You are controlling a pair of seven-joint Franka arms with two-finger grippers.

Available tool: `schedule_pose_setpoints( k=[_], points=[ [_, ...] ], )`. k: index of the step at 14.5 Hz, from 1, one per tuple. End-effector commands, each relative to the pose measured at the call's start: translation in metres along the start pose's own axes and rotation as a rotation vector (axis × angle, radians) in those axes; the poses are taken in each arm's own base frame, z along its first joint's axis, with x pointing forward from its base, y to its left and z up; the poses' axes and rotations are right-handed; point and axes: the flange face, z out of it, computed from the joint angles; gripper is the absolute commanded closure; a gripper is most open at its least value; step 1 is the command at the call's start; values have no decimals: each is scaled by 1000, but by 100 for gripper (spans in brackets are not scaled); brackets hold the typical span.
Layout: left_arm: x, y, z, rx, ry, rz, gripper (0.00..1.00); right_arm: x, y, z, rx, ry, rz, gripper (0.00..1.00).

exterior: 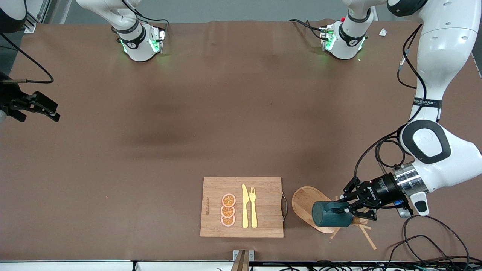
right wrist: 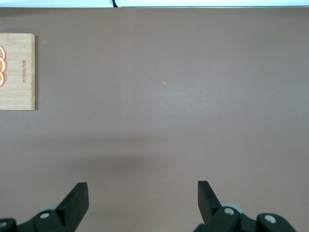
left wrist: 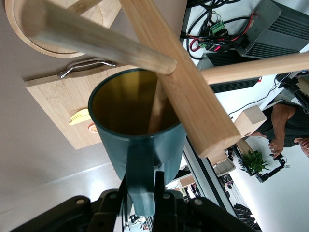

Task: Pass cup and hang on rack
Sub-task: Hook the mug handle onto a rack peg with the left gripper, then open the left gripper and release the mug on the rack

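The dark teal cup (exterior: 330,214) lies on its side in the air over the rack (exterior: 303,199), a light wooden mug tree with an oval base. My left gripper (exterior: 348,210) is shut on the cup's handle. In the left wrist view the cup (left wrist: 135,130) shows its yellowish inside. The rack's thick post (left wrist: 188,87) crosses just over the cup's rim, and a thin peg shows inside its mouth. My left gripper (left wrist: 145,193) pinches the handle there. My right gripper (exterior: 41,107) waits open at the right arm's end of the table, with nothing between its fingers (right wrist: 77,198).
A bamboo cutting board (exterior: 263,192) lies beside the rack toward the right arm's end, carrying a yellow knife (exterior: 245,206), a fork (exterior: 253,207) and three orange slices (exterior: 228,210). Black cables (exterior: 425,241) loop on the table near the left arm.
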Motion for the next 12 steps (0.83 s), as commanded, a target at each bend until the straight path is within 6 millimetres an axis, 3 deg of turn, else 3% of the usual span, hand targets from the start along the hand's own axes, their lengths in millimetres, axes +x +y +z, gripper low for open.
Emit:
schedule_pose_setpoints(
  k=[1, 4, 6, 7, 8, 9, 10, 12],
  points=[
    [1, 3, -1, -20, -21, 2, 94, 2, -1, -5, -7, -1, -10, 0],
    [10, 4, -6, -27, -16, -8, 90, 2, -1, -5, -7, -1, -10, 0],
    [11, 4, -5, -26, -17, -10, 81, 2, -1, -5, -7, -1, -10, 0],
    [13, 3, -4, -25, -17, -13, 62, 2, -1, -5, -7, -1, -10, 0],
    [12, 3, -3, -24, -18, -14, 30, 2, -1, -5, -7, -1, -10, 0],
    [10, 3, -3, -23, -19, -21, 5, 2, -1, -5, -7, -1, -10, 0],
    [6, 4, -3, -24, -20, -18, 0, 2, -1, -5, -7, -1, -10, 0],
    [-6, 6, -5, -24, -26, -3, 0, 2, -1, -5, -7, -1, -10, 0]
  ],
)
